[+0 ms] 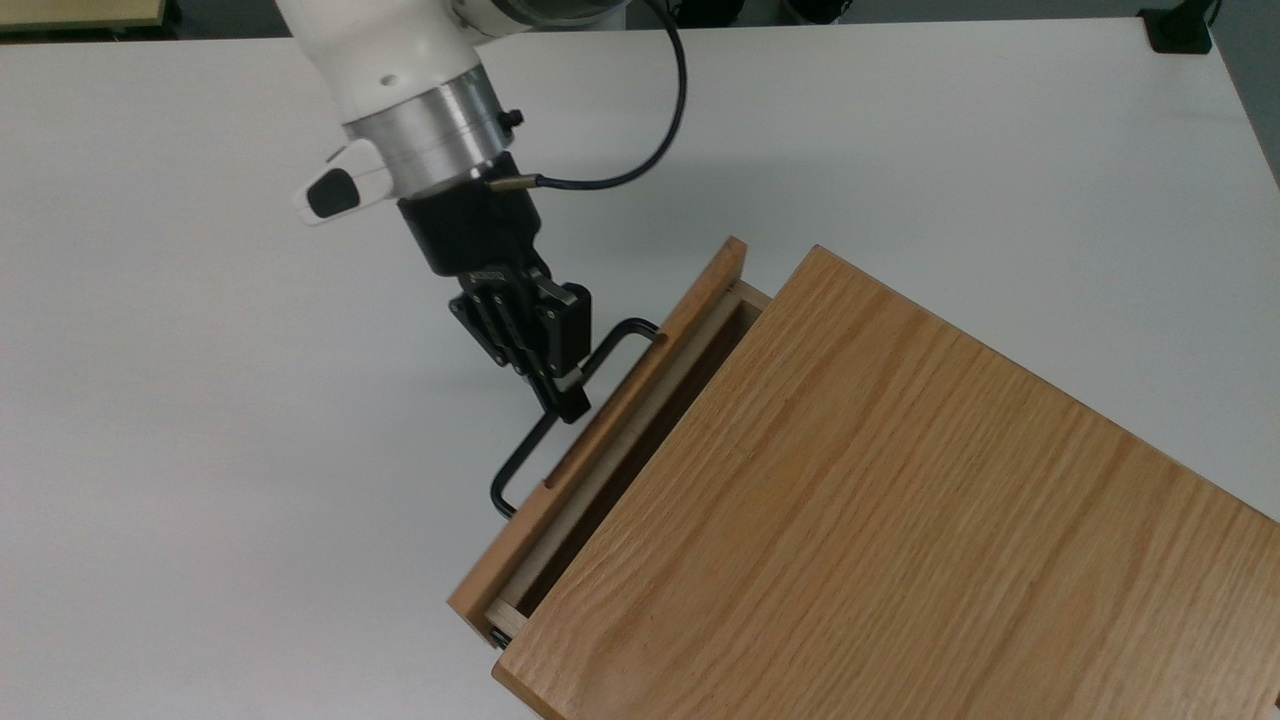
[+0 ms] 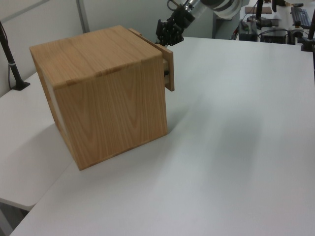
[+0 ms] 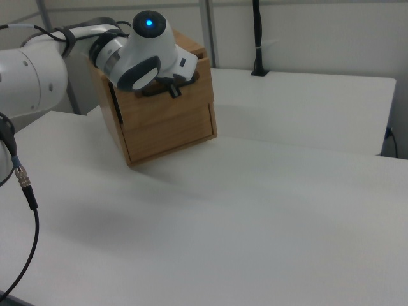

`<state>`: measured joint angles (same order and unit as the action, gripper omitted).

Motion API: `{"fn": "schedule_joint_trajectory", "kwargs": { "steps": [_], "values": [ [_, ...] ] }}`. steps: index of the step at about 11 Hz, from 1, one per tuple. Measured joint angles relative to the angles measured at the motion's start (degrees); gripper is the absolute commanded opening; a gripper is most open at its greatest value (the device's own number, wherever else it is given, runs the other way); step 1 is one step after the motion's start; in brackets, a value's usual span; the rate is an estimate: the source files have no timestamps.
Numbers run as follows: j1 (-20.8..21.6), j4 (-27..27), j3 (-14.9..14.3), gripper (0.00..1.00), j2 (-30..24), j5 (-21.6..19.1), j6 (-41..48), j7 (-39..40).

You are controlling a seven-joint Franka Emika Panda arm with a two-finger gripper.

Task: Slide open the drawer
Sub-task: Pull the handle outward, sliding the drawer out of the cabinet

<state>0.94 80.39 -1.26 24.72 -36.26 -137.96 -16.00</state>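
Note:
The drawer (image 1: 600, 430) has a thick oak front board and stands a short way out of the oak cabinet (image 1: 900, 500), leaving a dark gap with pale wood inside. A thin black U-shaped handle (image 1: 522, 452) sticks out from the board. My gripper (image 1: 568, 398) is shut on the middle of the handle's bar, coming from the top view's upper left. In the left view the drawer front (image 2: 169, 69) juts from the cabinet's (image 2: 108, 98) far upper corner, with the gripper (image 2: 170, 35) just behind it. In the right view my arm (image 3: 143, 48) covers the cabinet's (image 3: 172, 137) upper front.
The cabinet stands on a white table (image 1: 200, 400) with open surface to the top view's left and top. A black cable (image 1: 665, 140) loops from my wrist. A black clamped post (image 2: 11, 56) stands beside the cabinet, and another black post (image 3: 257, 38) is behind it.

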Motion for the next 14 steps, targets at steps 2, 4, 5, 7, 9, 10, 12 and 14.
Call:
{"fn": "schedule_joint_trajectory", "kwargs": {
  "steps": [2,4,5,7,9,10,12,14],
  "values": [
    [-1.64,0.27,-0.05,0.00,-0.89,0.25,3.35,2.13],
    [-3.46,1.27,-0.46,0.00,-2.45,0.74,6.96,4.63],
    [-4.59,1.80,-0.72,0.00,-3.29,1.09,8.96,6.03],
    [-6.20,2.65,-0.81,0.00,-4.41,1.24,11.13,8.67],
    [-6.85,3.31,-1.56,0.00,-5.16,1.25,12.52,10.99],
    [-6.90,3.46,-2.81,0.00,-5.63,1.26,14.25,12.39],
    [-7.23,3.75,-5.99,0.00,-6.74,1.35,18.77,15.69],
    [-7.72,4.00,-8.09,0.00,-7.55,1.60,21.89,18.02]
  ]
}}
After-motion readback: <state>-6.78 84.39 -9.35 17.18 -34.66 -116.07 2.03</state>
